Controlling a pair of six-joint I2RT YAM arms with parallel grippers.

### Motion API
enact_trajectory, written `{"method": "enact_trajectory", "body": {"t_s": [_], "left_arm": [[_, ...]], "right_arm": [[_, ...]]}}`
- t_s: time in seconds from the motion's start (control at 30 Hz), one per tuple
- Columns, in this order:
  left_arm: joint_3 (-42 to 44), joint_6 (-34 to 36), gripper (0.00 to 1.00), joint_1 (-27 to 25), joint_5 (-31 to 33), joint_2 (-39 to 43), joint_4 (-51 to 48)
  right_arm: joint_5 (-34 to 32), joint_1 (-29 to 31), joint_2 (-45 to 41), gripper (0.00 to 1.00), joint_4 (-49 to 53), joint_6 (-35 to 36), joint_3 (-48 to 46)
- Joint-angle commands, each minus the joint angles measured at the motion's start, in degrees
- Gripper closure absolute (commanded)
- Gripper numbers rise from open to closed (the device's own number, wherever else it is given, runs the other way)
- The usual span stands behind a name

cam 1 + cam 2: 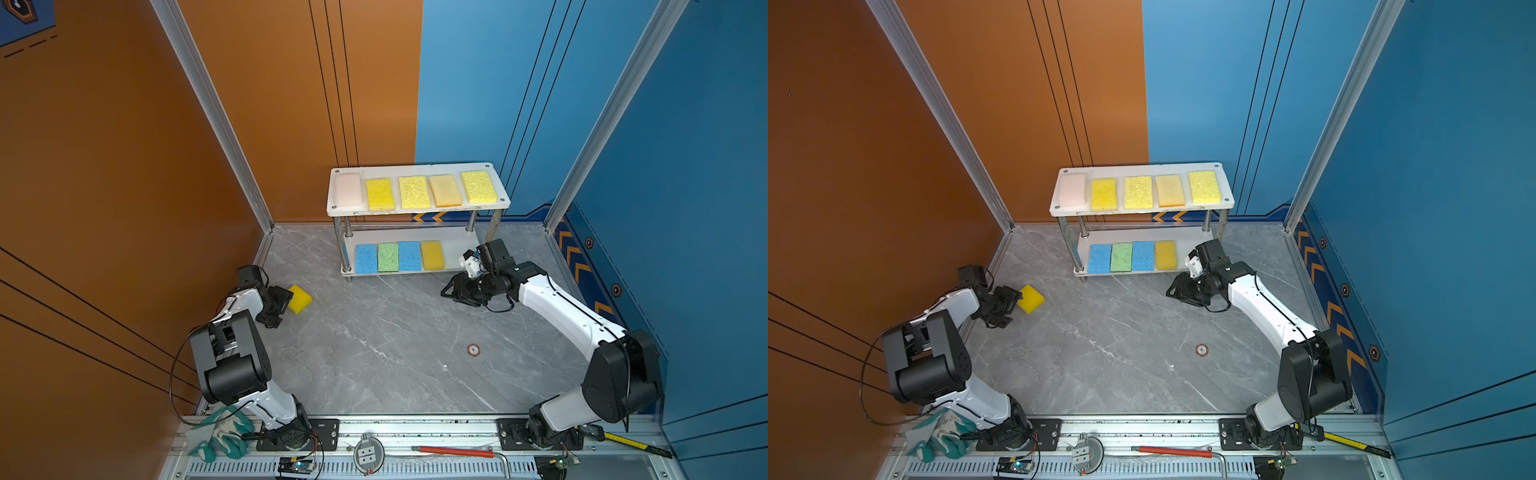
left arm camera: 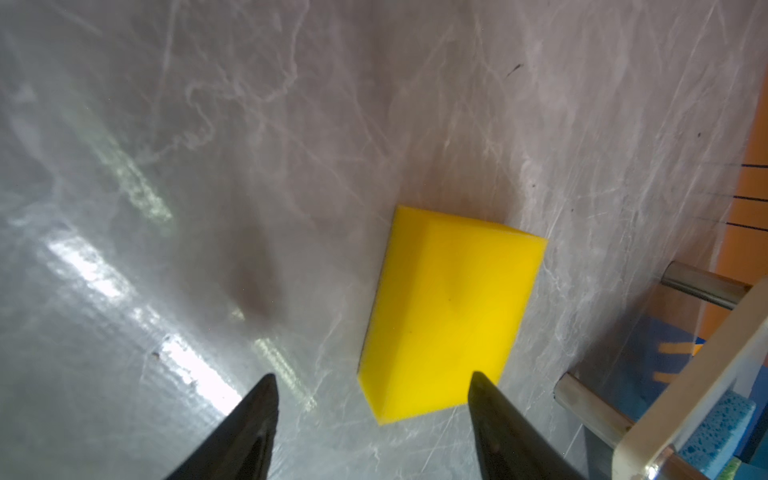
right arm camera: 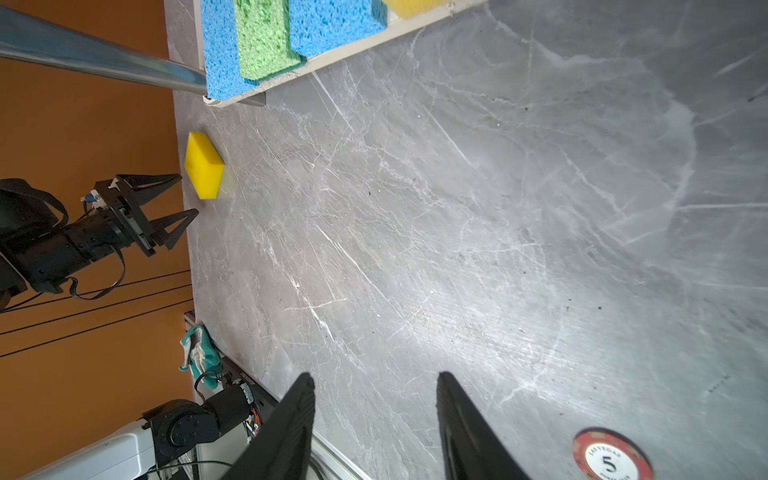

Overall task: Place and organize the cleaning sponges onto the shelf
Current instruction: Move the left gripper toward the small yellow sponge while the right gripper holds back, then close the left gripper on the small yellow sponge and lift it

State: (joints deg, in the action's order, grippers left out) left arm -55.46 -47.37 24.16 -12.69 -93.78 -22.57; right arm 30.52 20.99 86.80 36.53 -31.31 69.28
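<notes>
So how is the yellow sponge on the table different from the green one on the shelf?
The yellow sponge lies alone on the grey table, turned at a slant; the green sponge sits straight on the bottom board of the shelf, between two blue sponges. The yellow sponge looks smooth; the green sponge looks full of little holes. Both are flat rectangular blocks lying flat.

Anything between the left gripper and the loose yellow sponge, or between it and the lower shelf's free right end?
Nothing between the left gripper and the yellow sponge: bare table, jaws open. Path to the lower tier of the shelf is bare too, but the right gripper sits just off its free right end and may crowd it.
</notes>
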Motion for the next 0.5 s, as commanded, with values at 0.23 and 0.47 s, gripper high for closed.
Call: {"method": "enact_trajectory", "body": {"t_s": [0.23,0.47], "left_arm": [[-0.6,-0.5,0.37,1.5,-3.2,-5.5,5.6],[-1.7,-1.1,0.47,1.3,-4.5,-8.7,7.8]], "right_arm": [[0.3,0.7,3.2,0.50,5.7,1.3,7.5],[-0.2,1.0,2.8,0.50,7.0,0.9,8.3]]}}
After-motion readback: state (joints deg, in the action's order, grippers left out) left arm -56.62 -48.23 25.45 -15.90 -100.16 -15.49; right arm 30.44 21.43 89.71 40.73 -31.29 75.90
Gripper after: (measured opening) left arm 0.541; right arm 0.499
